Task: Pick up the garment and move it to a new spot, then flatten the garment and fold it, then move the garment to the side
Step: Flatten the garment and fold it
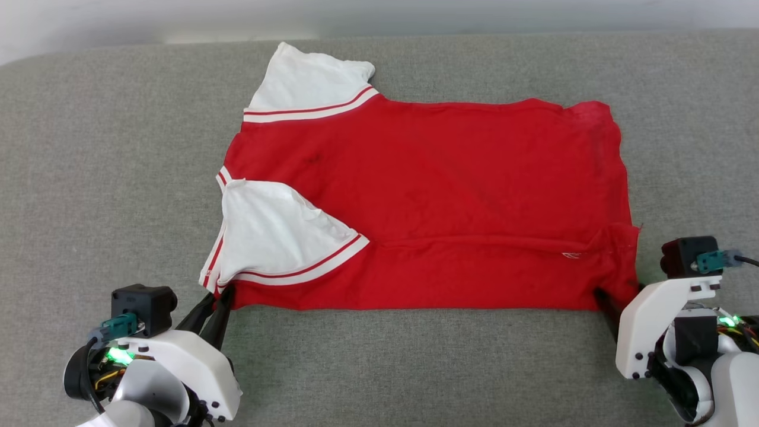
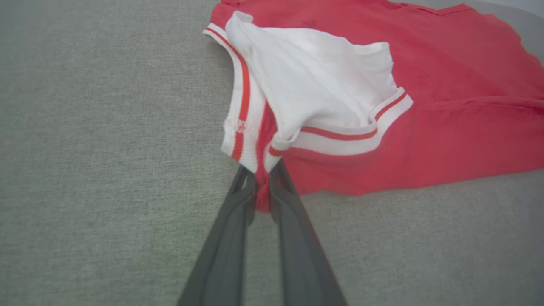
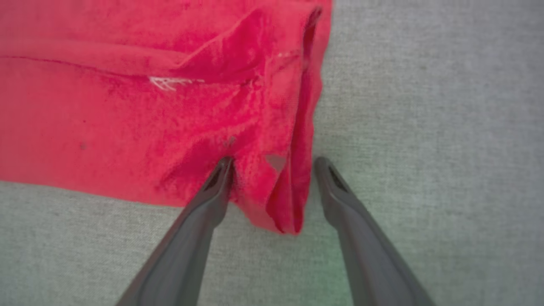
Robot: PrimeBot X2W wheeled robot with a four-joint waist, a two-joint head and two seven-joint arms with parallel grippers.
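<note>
Garment point(image 1: 427, 196) corner pinched in left tool point(image 2: 262, 178); right tool point(image 3: 274, 163) (spread) straddles opposite corner.

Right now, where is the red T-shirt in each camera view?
Head view: the garment lies spread across the centre.
Left wrist view: garment at upper right, its corner pinched in the left gripper's shut jaws.
Right wrist view: garment at upper left, a corner between the right gripper's open jaws.
Shared landmark: the long fold ridge.
</note>
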